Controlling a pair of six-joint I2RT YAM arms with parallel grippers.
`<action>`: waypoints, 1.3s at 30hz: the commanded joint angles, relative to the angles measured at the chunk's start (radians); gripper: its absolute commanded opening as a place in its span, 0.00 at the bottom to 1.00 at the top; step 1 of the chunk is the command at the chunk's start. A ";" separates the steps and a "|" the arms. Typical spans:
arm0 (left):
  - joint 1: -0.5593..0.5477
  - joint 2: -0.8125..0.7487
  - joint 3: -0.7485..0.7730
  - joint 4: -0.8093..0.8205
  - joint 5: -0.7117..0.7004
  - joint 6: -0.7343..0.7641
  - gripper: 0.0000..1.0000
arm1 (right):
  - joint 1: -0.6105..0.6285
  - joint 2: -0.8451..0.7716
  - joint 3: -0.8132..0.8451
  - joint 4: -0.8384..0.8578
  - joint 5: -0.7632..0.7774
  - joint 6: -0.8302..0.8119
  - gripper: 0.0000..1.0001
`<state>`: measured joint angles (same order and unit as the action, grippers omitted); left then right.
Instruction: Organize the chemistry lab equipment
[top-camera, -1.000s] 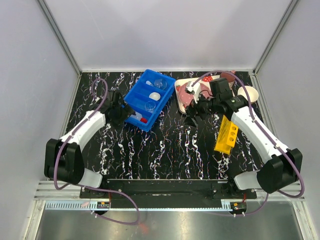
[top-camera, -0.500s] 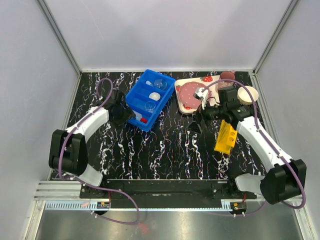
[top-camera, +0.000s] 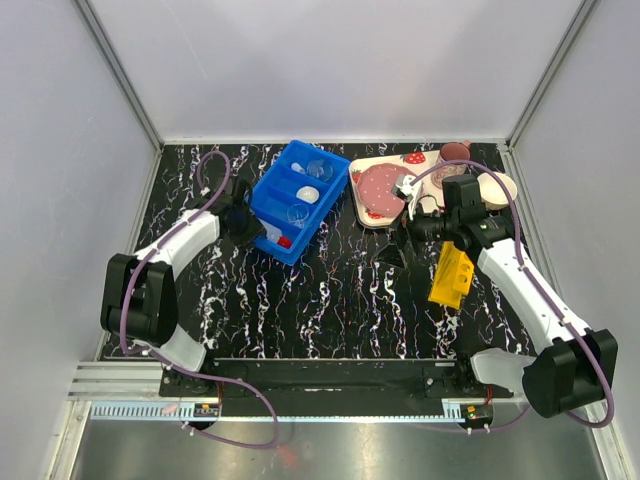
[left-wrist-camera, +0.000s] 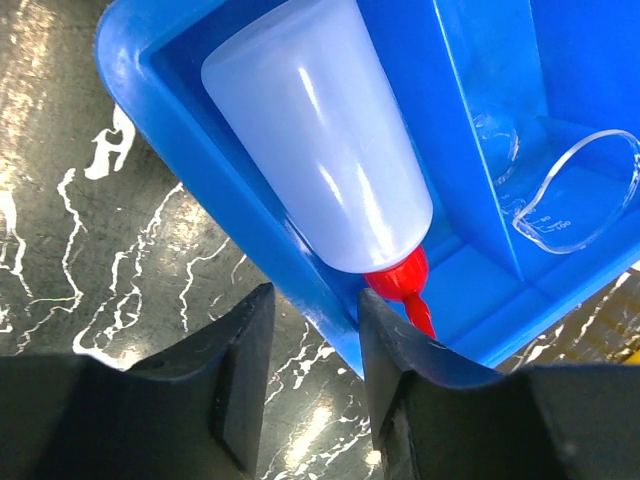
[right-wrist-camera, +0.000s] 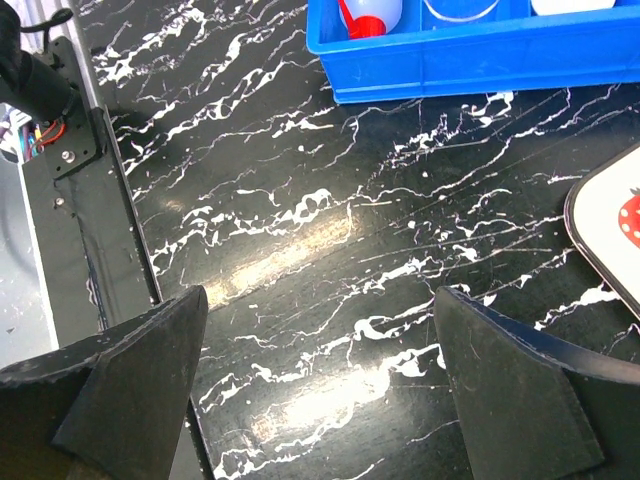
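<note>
Squeeze bottle (left-wrist-camera: 320, 140) lies in the near compartment of the blue bin (left-wrist-camera: 225, 215), toward the far edge of the table (right-wrist-camera: 300, 250), left of centre. Left gripper (left-wrist-camera: 315, 295) straddles the bin's near wall, half-closed, gripping it. Right gripper (right-wrist-camera: 320, 400) gapes empty; next it likely must reach the yellow rack (top-camera: 452, 275) toward the right edge.

strawberry tray (top-camera: 378, 186) | pink mug (top-camera: 456, 152) by its far corner | cream bowl (top-camera: 503, 187)

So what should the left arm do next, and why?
Probably move the blue bin by its wall with the left gripper. Its fingers seem to straddle that wall beside the squeeze bottle and grip it, so the bin looks ready to be moved.
</note>
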<state>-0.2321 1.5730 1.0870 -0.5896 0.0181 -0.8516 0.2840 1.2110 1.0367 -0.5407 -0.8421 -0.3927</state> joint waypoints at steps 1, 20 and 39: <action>0.005 -0.004 -0.009 -0.052 -0.079 0.055 0.41 | -0.009 -0.039 -0.003 0.042 -0.038 0.008 1.00; 0.020 -0.344 -0.283 -0.114 -0.133 0.059 0.41 | -0.008 0.058 0.101 -0.038 -0.061 0.023 1.00; 0.028 -0.679 -0.246 -0.029 0.173 0.333 0.99 | 0.219 0.323 0.438 -0.245 0.199 0.018 1.00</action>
<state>-0.2089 0.9478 0.8032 -0.7528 0.0093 -0.6655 0.5045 1.5417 1.4292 -0.7547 -0.6838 -0.3801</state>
